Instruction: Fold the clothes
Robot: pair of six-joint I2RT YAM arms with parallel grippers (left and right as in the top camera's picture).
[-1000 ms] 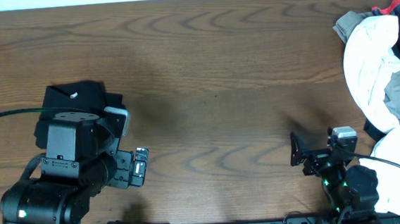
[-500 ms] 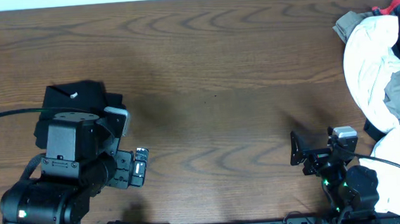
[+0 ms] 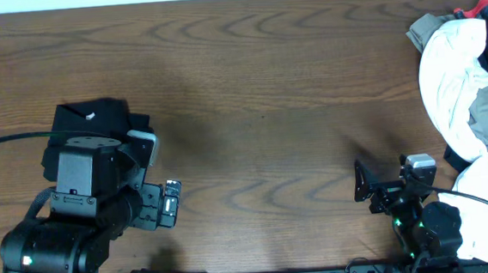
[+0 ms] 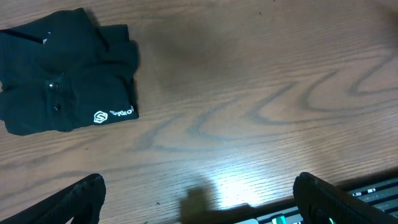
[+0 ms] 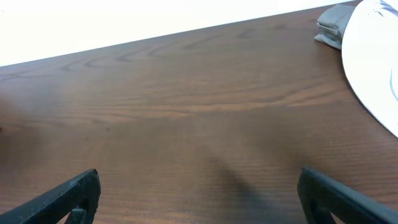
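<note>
Left jaws are wide apart with nothing between them. In your left wrist view the two fingers (image 4: 78, 200) sit at the bottom corners over bare bench (image 4: 261, 81). The black shirt (image 4: 65, 81) lies on the left part of the bench as a compact, roughly rectangular folded bundle, flat on the wood and clear of those fingers. Its white round logo (image 4: 99, 116) and white lettering (image 4: 123, 113) face up at the bundle's near right corner. From overhead, the shirt (image 3: 96, 119) is partly hidden behind the left arm (image 3: 77, 208), which is at the near left of the bench. Right jaws are also wide apart and empty. Right wrist view shows both fingers (image 5: 71, 194) low in frame above bare wood. The right arm (image 3: 408, 202) sits at the near right. At the far right edge of the bench there's a loose pile of garments (image 3: 460, 78), mostly white with grey, black and a bit of red showing. It is well apart from the shirt and untouched by either arm. The middle of the bench is wood grain only.
</note>
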